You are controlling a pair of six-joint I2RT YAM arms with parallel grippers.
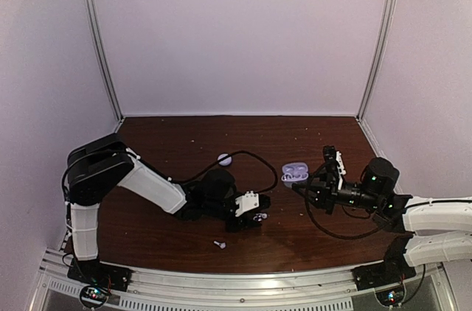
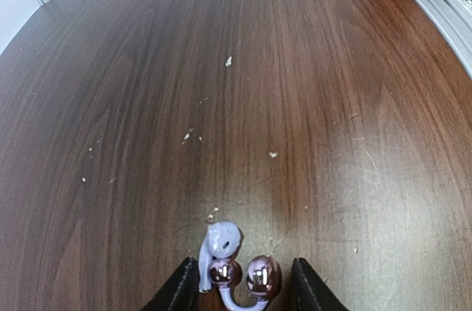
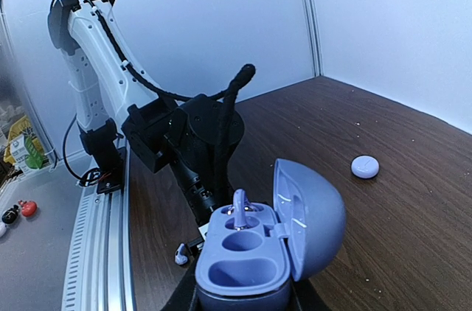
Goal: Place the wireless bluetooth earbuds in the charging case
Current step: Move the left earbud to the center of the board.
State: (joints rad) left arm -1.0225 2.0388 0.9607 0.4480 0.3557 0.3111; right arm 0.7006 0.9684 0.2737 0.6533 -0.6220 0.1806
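Your right jaws clamp the open charging case (image 1: 295,172), middle right of the top view; your left jaws stand apart astride an earbud (image 2: 223,239) at the wrist view's bottom centre. Close off-centre and its rounded body may squirt out sideways.

Cnt: 4 earbuds (image 3: 240,205) (image 1: 219,243) (image 2: 221,240), 1 open case (image 1: 295,173), 1 shut round case (image 1: 225,158), 2 robot arms (image 1: 151,184) (image 1: 435,215).

Left arm (image 1: 151,184): 1 unit. The shoulder was raised and the forearm reached low toward the table's middle. Left gripper (image 1: 254,218): fingers (image 2: 179,290) stood parted.

Right arm (image 1: 435,217): 1 unit, stretched low and leftward. Right gripper (image 1: 301,184): its 2 fingers (image 3: 183,298) clamped the charging case (image 3: 251,252).
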